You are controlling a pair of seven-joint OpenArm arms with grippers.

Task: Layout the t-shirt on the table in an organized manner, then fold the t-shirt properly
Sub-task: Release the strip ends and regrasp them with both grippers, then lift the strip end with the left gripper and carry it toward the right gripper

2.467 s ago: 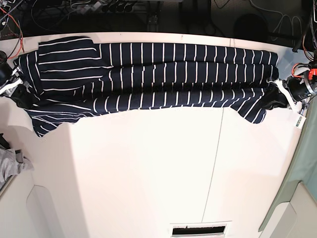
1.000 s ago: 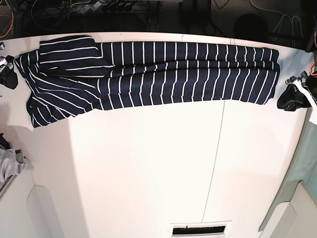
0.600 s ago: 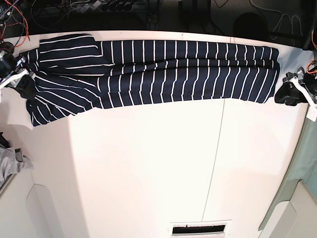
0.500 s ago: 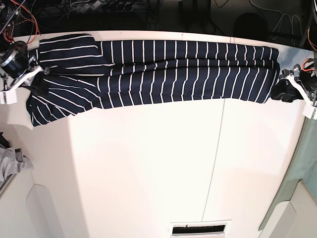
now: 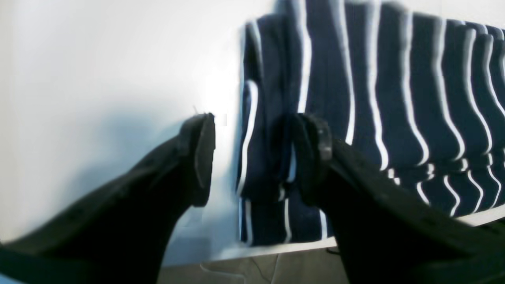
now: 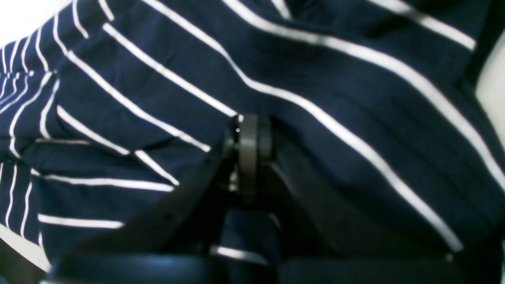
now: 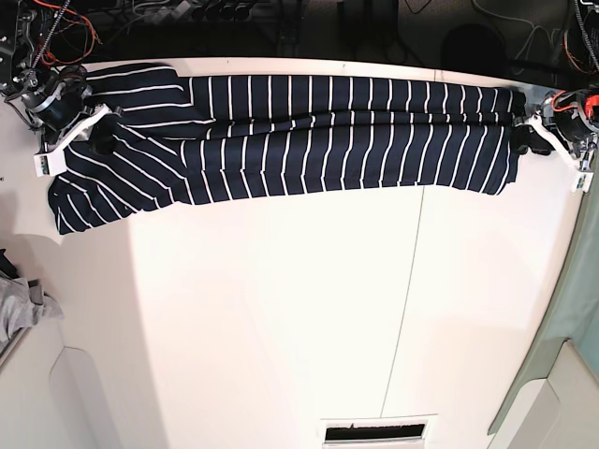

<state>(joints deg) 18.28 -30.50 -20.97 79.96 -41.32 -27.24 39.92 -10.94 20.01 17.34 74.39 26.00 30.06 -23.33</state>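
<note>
The t-shirt (image 7: 309, 136) lies folded into a long, narrow band across the far part of the table (image 7: 281, 318), running from the far left corner almost to the far right edge, its white stripes crossing the band. At the left end the cloth spreads wider and slants toward the near side. The right gripper (image 7: 101, 142) sits on that left end of the shirt; in its wrist view the black jaws are pressed together with no gap, their tips down against the navy cloth (image 6: 315, 130), and whether a fold is pinched between them cannot be told. The left gripper (image 7: 526, 133) is at the right end of the band, by the table's far right edge. In its wrist view the jaws stand wide apart: one finger (image 5: 199, 154) is over bare white tabletop just beside the shirt's end, the other (image 5: 311, 150) over the striped cloth (image 5: 394, 118), so the shirt's folded edge lies between them, not clamped. A thin dark seam (image 7: 404, 281) runs down the table from the shirt toward the near side. A grey cloth (image 7: 19, 309) lies at the left edge, well apart from the shirt.
</note>
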